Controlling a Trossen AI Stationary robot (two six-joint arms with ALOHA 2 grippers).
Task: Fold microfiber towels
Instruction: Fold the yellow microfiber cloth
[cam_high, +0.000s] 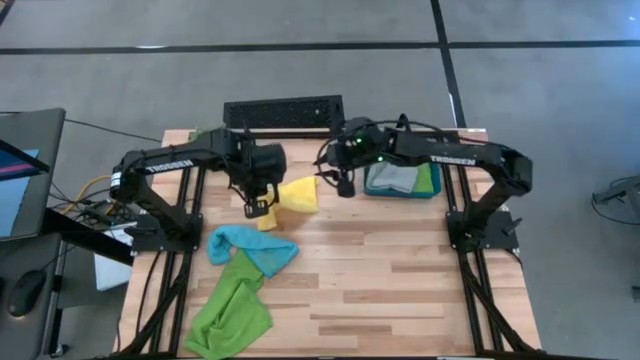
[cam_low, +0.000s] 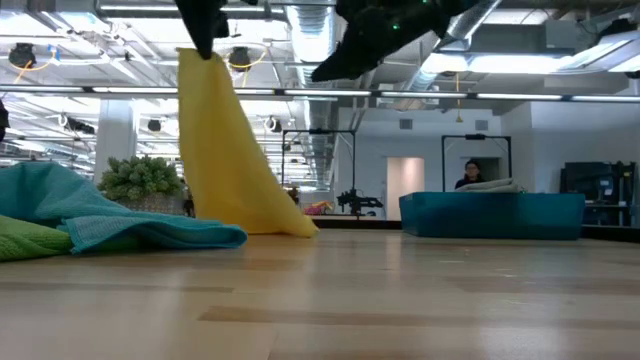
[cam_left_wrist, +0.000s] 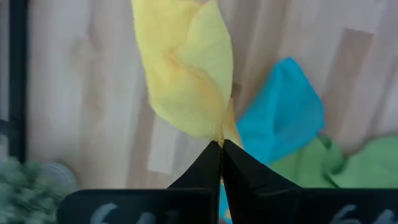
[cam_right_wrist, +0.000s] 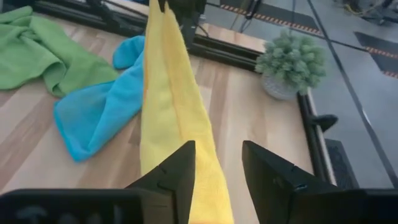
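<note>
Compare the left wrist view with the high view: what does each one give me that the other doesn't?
Only the left wrist view: the left gripper shut on the yellow towel, pinching one corner. Only the high view: the right gripper open beside that towel, the teal bin holding folded towels, and the whole table. Both: the yellow towel, the light blue towel and the green towel.

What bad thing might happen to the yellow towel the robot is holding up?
The left gripper pinches only a small corner of the hanging yellow microfiber towel, so it might slip out and drop. The right gripper, jaws open beside the towel, might close on a bunched part and fold it crooked. The towel's bottom end could drag against the light blue cloth close by.
</note>
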